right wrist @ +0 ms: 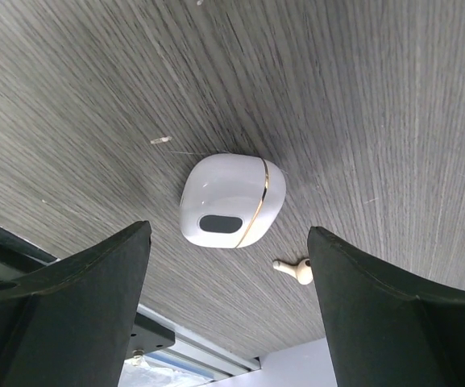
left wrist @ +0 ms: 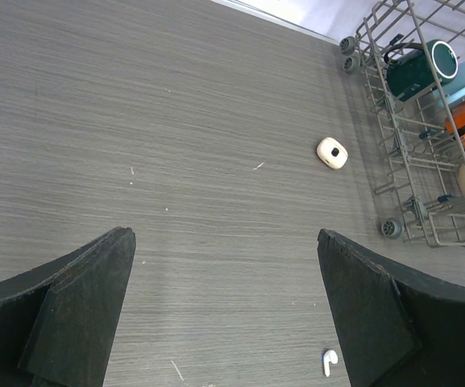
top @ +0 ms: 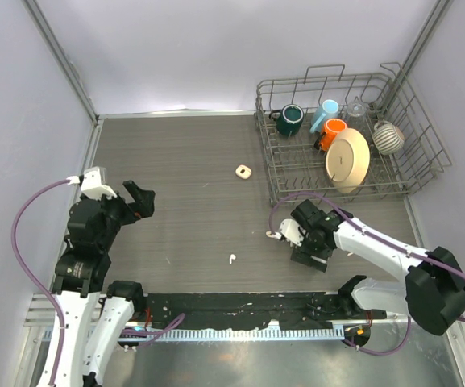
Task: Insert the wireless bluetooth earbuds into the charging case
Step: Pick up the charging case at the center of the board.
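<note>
A white charging case (right wrist: 230,201) with a gold band and a dark oval lies shut on the table, just ahead of my open right gripper (right wrist: 228,234). A tiny white earbud (right wrist: 294,269) lies beside it, close to the right finger. In the top view that gripper (top: 283,235) is low over the table, right of centre. Another earbud (top: 232,260) lies alone near the front edge; it also shows in the left wrist view (left wrist: 329,363). A second, cream case (top: 242,171) sits mid-table and shows in the left wrist view (left wrist: 332,152). My left gripper (top: 139,201) is open, empty and raised at the left.
A wire dish rack (top: 393,173) stands at the back right with a green mug (top: 289,119), an orange cup (top: 331,132), a blue cup, a plate (top: 348,159) and a striped pot. Its edge shows in the left wrist view (left wrist: 393,137). Walls enclose the table.
</note>
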Controlling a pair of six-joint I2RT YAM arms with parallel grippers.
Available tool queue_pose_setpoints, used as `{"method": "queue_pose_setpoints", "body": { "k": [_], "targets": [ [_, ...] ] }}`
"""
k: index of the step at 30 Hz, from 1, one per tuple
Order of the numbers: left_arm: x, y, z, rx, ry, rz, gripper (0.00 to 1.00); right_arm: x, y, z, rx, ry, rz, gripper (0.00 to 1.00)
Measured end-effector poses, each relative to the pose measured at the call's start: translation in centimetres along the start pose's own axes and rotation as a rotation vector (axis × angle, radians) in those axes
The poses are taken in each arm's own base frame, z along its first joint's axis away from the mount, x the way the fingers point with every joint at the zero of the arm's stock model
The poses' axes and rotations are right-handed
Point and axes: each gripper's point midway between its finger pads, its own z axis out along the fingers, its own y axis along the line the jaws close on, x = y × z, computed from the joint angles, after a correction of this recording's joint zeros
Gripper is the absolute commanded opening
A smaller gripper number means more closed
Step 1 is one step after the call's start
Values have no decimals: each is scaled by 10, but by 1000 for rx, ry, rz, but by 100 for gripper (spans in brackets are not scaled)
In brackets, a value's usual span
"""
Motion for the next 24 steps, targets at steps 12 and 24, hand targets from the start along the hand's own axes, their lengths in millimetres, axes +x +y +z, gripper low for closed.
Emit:
{"method": "queue_pose_setpoints", "body": {
  "k": [12, 24],
  "targets": [
    [-1, -1, -3, 0, -13, 11, 100, 0, 3, 18, -44, -22, 48, 76],
    [-2, -1, -3, -5, -19, 13, 100, -3, 12, 20, -101, -35, 77, 35]
  ]
}}
